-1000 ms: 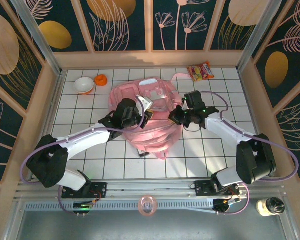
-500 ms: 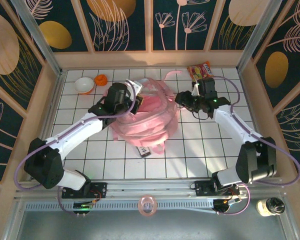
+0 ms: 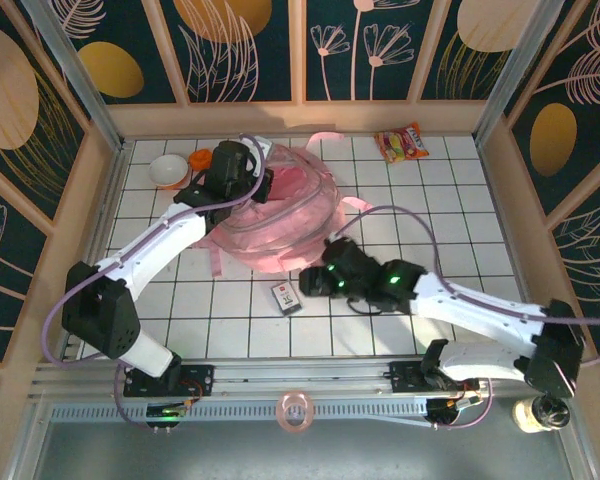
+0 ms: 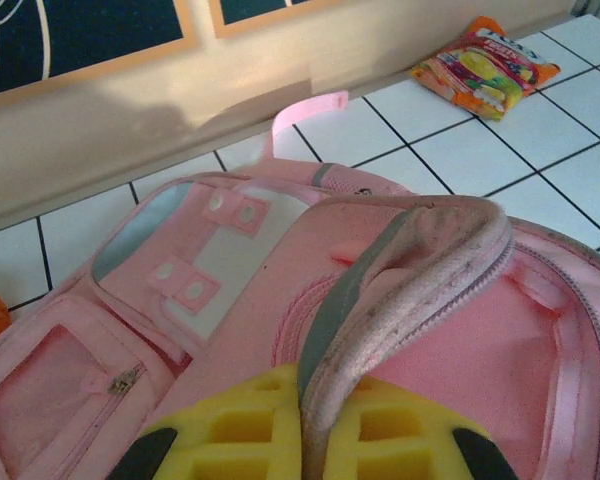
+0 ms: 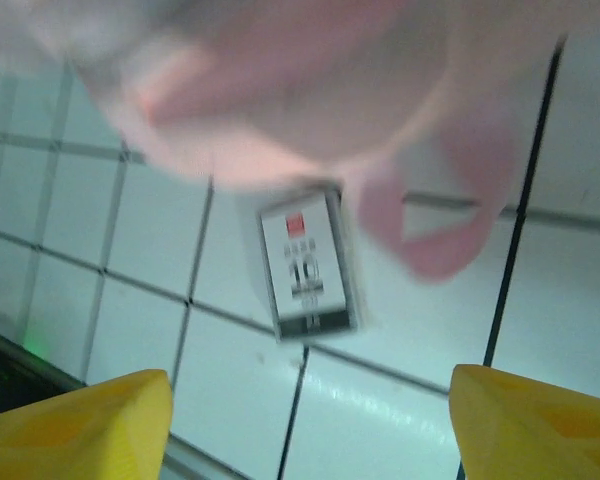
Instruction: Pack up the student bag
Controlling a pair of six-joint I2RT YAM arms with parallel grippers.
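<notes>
The student bag (image 3: 280, 215), a soft pale-pink backpack, lies at the middle back of the tiled table with its mouth held up. My left gripper (image 3: 242, 178) is at its back-left side, shut on the zippered rim of the opening (image 4: 410, 280); the yellow fingers (image 4: 230, 440) pinch it from both sides. My right gripper (image 3: 315, 280) hovers low in front of the bag, open, with nothing between its fingers (image 5: 80, 420). A small white card box (image 3: 285, 297) lies on the tiles just ahead of it (image 5: 308, 265), below the bag's edge (image 5: 300, 90) and a pink strap loop (image 5: 435, 215).
A colourful snack packet (image 3: 401, 142) lies at the back right (image 4: 485, 65). A white bowl (image 3: 168, 170) and an orange object (image 3: 201, 158) sit at the back left. A tape roll (image 3: 297, 410) and a bottle (image 3: 543, 412) rest on the near ledge. Wooden walls border the table.
The right gripper let go of the bag's right side, opened, and swung down to the front near the small box. The left gripper pulled the bag's rim towards the back left.
</notes>
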